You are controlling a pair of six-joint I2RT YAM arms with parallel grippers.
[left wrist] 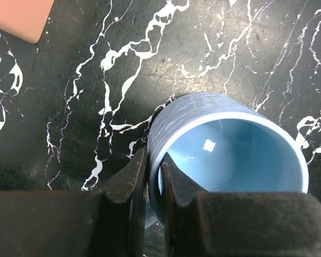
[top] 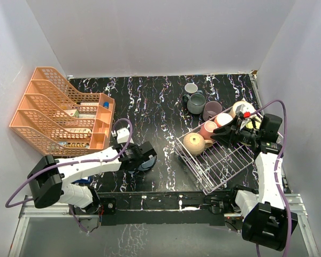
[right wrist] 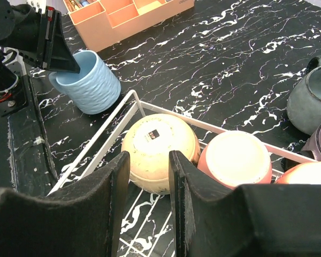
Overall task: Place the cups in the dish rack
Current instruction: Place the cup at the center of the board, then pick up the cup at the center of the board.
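My left gripper [top: 140, 155] is shut on the wall of a ribbed blue cup [top: 148, 161], one finger inside and one outside [left wrist: 154, 167]. The blue cup [left wrist: 230, 144] is tilted, low over the table left of the white wire dish rack [top: 224, 166]. It also shows in the right wrist view [right wrist: 91, 83]. My right gripper [top: 226, 134] is open and empty over the rack [right wrist: 96, 144]. In front of its fingers [right wrist: 148, 160] an upside-down tan cup [right wrist: 158, 139] and a pink cup [right wrist: 235, 158] sit in the rack. A peach cup [top: 223, 119] sits behind them.
A small grey cup [top: 191, 88], a grey-teal cup [top: 196, 103] and a mauve cup [top: 211, 110] stand on the table beyond the rack. An orange tiered organizer [top: 59, 112] stands at the far left. White walls close in the table on three sides.
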